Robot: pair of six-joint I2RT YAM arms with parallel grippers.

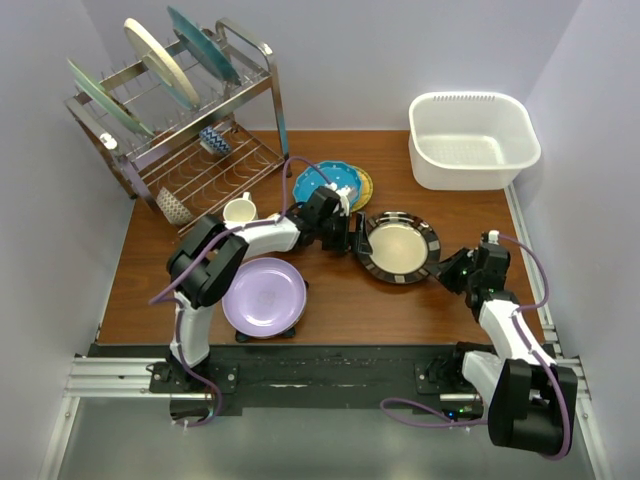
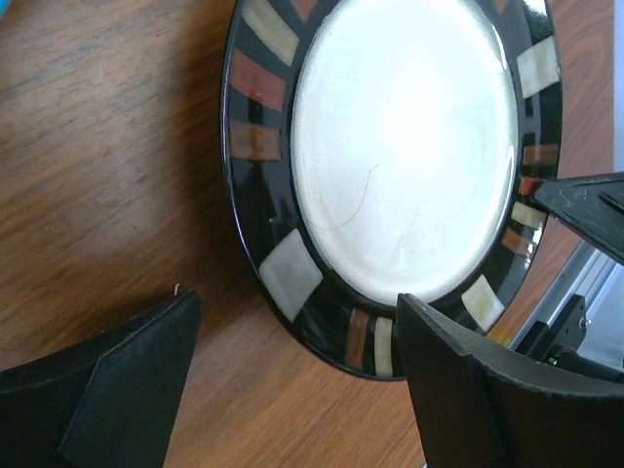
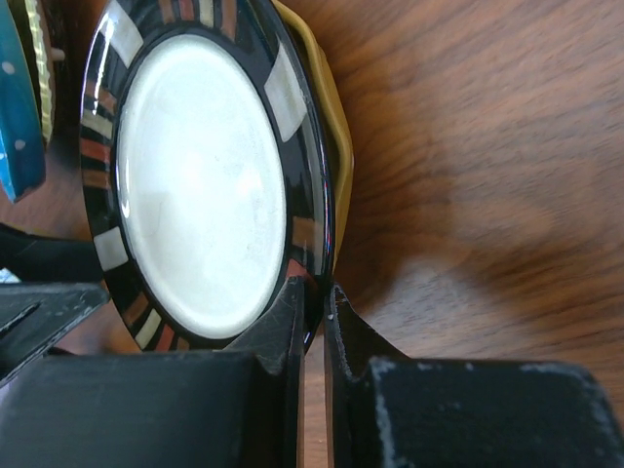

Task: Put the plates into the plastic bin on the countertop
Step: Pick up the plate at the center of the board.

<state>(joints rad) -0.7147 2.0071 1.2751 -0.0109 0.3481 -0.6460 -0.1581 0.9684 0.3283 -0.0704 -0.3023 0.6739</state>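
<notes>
Reddish-brown wood grain covers the desk (image 1: 340, 310), and a black-rimmed plate (image 1: 399, 247) with a cream centre lies near its middle, between the two arms. The right end effector (image 1: 447, 268) is clenched on this plate's right rim. In the right wrist view its two fingers (image 3: 278, 327) pinch the rim's edge with only a narrow slit between them. A mustard-yellow edge shows from behind the plate's far side there.

The left end effector (image 1: 355, 232) sits at the plate's left rim. Its fingers (image 2: 136, 380) are spread wide and released, with the rim's near edge lying between them, and neither finger presses on it.

The white plastic bin (image 1: 470, 176) stands at the desk's far right corner, well apart from the held plate, with nothing visible inside. A lavender plate (image 1: 264, 296) lies flat near the front edge beside the left arm. A blue dotted plate (image 1: 322, 186) and a yellow plate (image 1: 364, 187) lie overlapping just behind the left end effector. A white mug (image 1: 239, 210) stands near the foot of the wire dish rack (image 1: 215, 150), which holds three upright plates (image 1: 160, 60) on its upper tier.
</notes>
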